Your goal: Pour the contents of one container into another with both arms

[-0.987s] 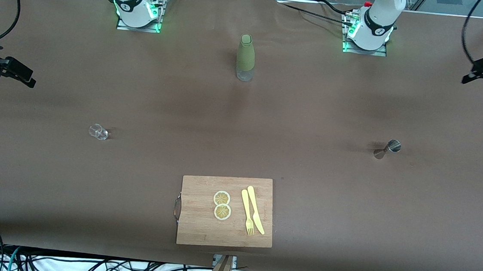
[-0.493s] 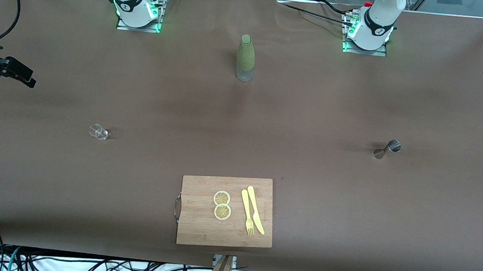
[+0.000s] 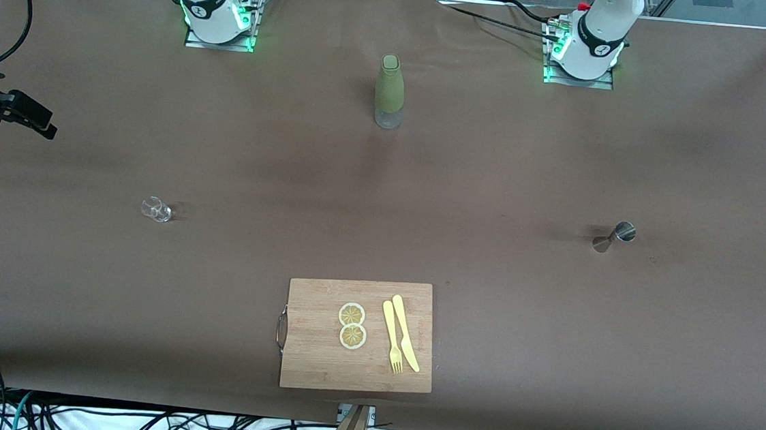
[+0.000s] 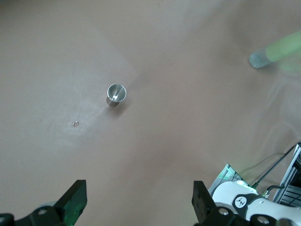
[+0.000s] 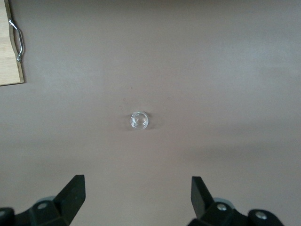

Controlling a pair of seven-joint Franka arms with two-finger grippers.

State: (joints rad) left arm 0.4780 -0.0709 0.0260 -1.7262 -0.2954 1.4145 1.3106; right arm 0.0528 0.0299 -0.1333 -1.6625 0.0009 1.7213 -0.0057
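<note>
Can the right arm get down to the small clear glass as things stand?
Probably yes. The right gripper is open, holds nothing, and hangs above the small clear glass, which stands alone on bare brown table. The wooden cutting board lies well apart from it.

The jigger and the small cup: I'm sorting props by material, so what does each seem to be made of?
The jigger looks like polished metal, probably steel: silvery, with a bright glint inside its bowl in the left wrist view. The small cup looks like clear glass or plastic: the brown table shows through it; which one, I cannot tell.
</note>
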